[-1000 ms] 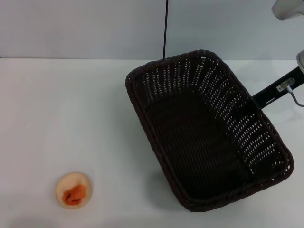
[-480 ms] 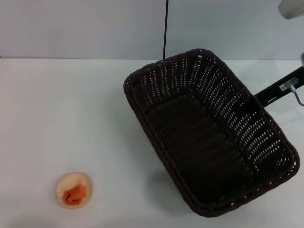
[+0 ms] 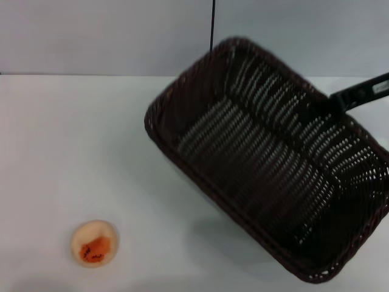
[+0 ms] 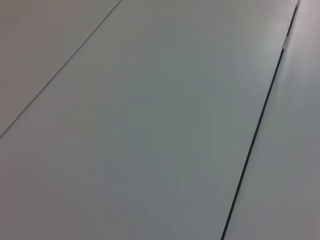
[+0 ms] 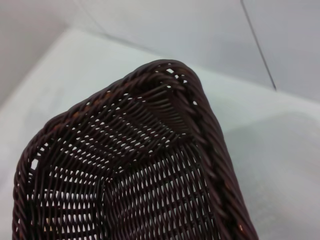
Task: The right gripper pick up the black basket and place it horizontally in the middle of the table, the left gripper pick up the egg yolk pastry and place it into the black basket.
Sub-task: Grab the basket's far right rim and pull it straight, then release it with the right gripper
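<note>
The black basket [image 3: 261, 164] hangs tilted above the white table [image 3: 73, 134], casting a shadow below it. My right gripper [image 3: 334, 102] is shut on the basket's far right rim, its black jaw piece reaching in from the right edge. The right wrist view looks into the basket [image 5: 140, 165] from its rim, with a rounded corner at the far end. The egg yolk pastry [image 3: 94, 243] lies alone on the table at the front left, well apart from the basket. My left gripper is out of view; its wrist view shows only a plain grey surface.
A thin black vertical line [image 3: 212, 24] runs down the grey wall behind the table. The table's far edge meets the wall [image 3: 91, 74]. Bare white tabletop lies between the pastry and the basket.
The basket has risen off the table in the right gripper, tilting and swinging so its near end comes closer and its left corner shifts left. The pastry has not moved.
</note>
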{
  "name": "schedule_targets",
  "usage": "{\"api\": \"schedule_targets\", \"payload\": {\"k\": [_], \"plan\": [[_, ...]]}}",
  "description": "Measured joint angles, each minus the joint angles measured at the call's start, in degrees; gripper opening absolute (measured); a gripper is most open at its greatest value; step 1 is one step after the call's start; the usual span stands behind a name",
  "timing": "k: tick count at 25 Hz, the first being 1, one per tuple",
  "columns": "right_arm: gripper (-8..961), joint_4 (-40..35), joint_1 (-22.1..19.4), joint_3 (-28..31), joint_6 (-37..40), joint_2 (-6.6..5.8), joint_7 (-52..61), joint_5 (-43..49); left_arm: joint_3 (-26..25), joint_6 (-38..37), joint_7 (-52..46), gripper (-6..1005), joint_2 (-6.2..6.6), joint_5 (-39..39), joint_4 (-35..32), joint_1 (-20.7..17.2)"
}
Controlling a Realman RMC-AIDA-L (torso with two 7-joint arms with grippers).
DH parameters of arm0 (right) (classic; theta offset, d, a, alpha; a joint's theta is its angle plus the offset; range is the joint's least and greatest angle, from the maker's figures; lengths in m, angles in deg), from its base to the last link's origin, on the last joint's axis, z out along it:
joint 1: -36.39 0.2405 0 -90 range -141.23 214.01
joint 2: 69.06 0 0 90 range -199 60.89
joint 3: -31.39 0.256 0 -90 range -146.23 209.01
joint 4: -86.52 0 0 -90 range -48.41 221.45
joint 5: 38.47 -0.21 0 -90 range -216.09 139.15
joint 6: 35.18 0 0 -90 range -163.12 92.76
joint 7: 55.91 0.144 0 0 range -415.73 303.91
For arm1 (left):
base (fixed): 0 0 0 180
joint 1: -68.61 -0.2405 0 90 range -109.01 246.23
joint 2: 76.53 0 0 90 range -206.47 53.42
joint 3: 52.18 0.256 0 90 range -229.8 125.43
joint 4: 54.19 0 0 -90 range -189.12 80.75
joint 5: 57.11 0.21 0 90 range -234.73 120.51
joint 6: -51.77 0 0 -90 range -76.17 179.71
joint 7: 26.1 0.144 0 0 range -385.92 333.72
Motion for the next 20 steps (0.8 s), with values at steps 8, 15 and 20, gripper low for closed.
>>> {"api": "schedule_targets", "payload": {"k": [8,15,20], "plan": [[162,-2.95,-0.34,0.93,4.79,-3.73,-1.79,-6.44,-0.05,-0.21,-0.61,668,0.04,0.00,-0.04,-0.01],[161,-4.00,4.31,0.89,7.22,-6.03,-6.32,-6.63,0.00,-0.36,-0.63,666,-0.07,-0.02,0.04,-0.17],[160,-3.94,9.29,-0.82,8.32,-6.27,-10.95,-6.04,0.77,-0.41,-0.70,664,-0.17,0.00,0.13,-0.22]]}}
